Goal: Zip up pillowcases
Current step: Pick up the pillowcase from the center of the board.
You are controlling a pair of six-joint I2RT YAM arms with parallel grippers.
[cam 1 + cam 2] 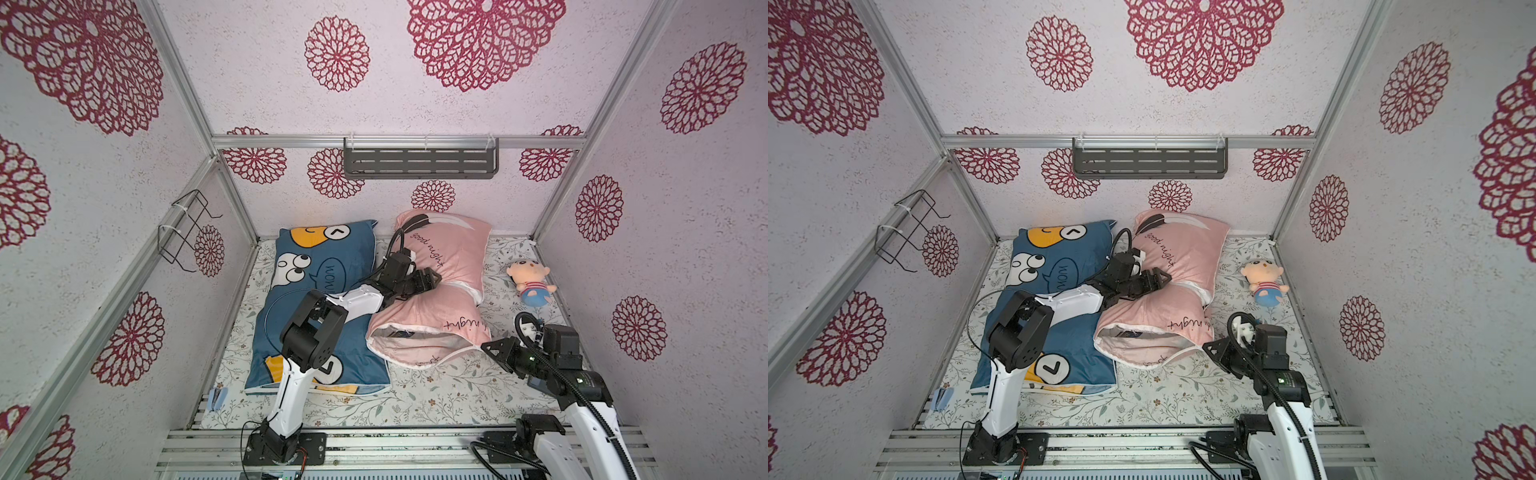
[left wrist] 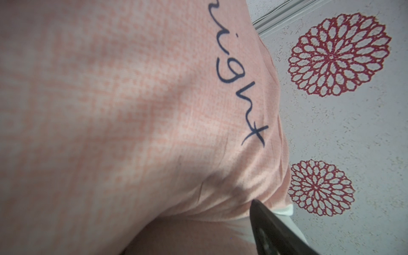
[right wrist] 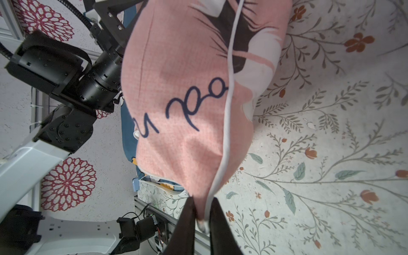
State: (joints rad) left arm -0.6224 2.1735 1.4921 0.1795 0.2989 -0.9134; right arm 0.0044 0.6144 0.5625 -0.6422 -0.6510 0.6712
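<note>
Right claw (image 3: 203, 199) pinches the pink pillowcase (image 1: 449, 249) at its near-right piped corner. Left claw (image 1: 424, 279), spread open, presses its middle. Blue pillowcase (image 1: 316, 266) lies just left. Floral counter (image 1: 436, 390) shows along the near edge.

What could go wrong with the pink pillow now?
The right gripper pinches only the tip of the pink pillowcase corner, so the cloth might slip out on a pull. The left gripper presses the pillow's middle and it is bent there, so the open end gapes and could be hard to zip.
</note>
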